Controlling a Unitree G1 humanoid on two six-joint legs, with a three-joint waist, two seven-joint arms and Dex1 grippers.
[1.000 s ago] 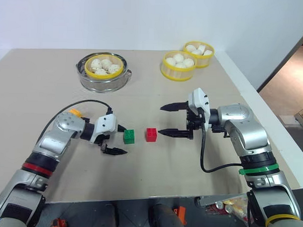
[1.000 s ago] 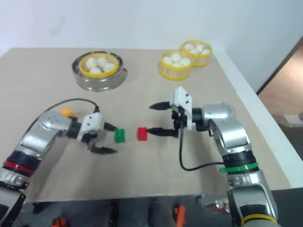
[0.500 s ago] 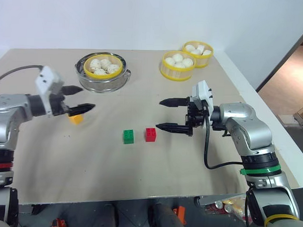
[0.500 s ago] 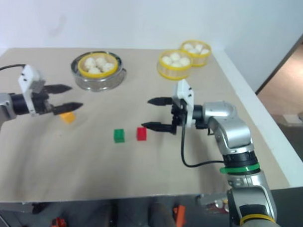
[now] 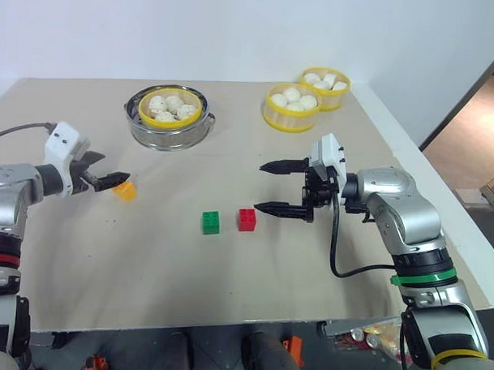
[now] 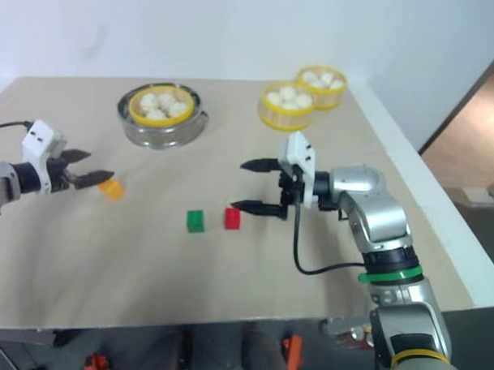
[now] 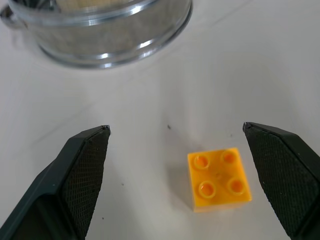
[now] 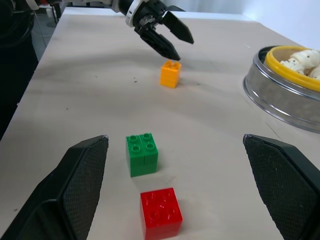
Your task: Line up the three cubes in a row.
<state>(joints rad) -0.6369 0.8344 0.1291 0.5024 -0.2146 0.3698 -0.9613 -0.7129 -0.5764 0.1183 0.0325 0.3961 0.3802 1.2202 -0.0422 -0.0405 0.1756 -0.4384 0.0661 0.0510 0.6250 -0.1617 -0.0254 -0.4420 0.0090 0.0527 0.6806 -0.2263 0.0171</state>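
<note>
On the beige table [image 5: 227, 290], I note the green cube [image 5: 211, 223] and red cube [image 5: 247, 219] standing just beside each other near the middle, with the yellow-orange cube [image 5: 125, 190] well apart to their left. My left gripper [image 5: 101, 173] hovers at that yellow-orange cube, fingers spread wide and holding nothing. My right gripper [image 5: 267, 186] is likewise fully open and empty, just right of the red cube.
</note>
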